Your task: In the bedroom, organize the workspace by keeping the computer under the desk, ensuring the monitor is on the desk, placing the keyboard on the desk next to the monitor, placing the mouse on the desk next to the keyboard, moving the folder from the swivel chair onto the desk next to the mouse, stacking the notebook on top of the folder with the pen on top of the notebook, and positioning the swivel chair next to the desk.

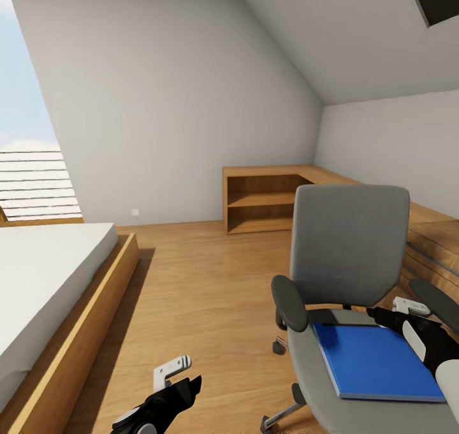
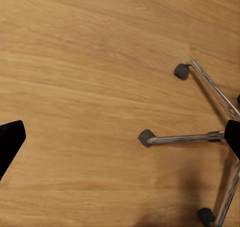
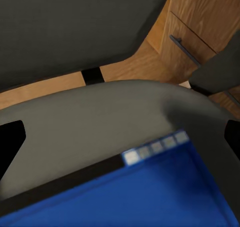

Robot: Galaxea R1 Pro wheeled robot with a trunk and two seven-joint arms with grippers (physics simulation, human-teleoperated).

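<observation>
- Right gripper hangs wide open over the back edge of the folder, gripping nothing
- Folder lies flat on the swivel chair seat
- Left gripper, low beside the chair, is open and empty too
- Thin folder could slip off the seat if pushed

Bright, even daylight enters from the window at the head view's left. Soft shadow lies beside the bed. The right wrist view is blurred at the folder corner.
</observation>
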